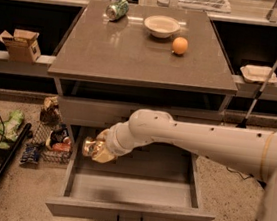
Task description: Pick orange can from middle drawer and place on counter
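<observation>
My gripper (96, 149) is shut on the orange can (90, 147), a small shiny copper can. It holds the can above the left side of the open middle drawer (128, 191), near the drawer's left wall and just below the closed upper drawer front. My white arm reaches in from the right. The counter (135, 56), a glossy grey-brown slab, tops the cabinet above.
On the counter lie a green-and-silver can (116, 8), a white bowl (161, 25) and an orange fruit (179, 45). A wire basket with packets (54, 142) and a black pole (7, 159) sit on the floor left of the drawer. A cardboard box (21, 44) sits on the left shelf.
</observation>
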Tool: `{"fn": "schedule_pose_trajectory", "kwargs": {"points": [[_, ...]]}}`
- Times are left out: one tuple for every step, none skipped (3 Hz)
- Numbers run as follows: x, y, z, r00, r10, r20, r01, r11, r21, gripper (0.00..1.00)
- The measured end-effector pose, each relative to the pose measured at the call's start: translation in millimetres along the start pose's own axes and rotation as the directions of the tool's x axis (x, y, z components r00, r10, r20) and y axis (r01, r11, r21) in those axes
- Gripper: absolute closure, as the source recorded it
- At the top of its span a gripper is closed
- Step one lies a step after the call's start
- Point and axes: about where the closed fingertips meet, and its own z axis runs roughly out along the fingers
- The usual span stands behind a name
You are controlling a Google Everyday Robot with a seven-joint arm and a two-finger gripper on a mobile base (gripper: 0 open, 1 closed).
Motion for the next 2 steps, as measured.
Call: {"fn": "schedule_pose_trajectory", "kwargs": {"points": [[-36.9,-19.9,-48.2,0.998,-0.046,-0.038,0.048,0.9976,0.050,1.00],[-43.0,-21.5,-55.7,0.997,-0.057,-0.043,0.059,0.9966,0.058,1.00]]}}
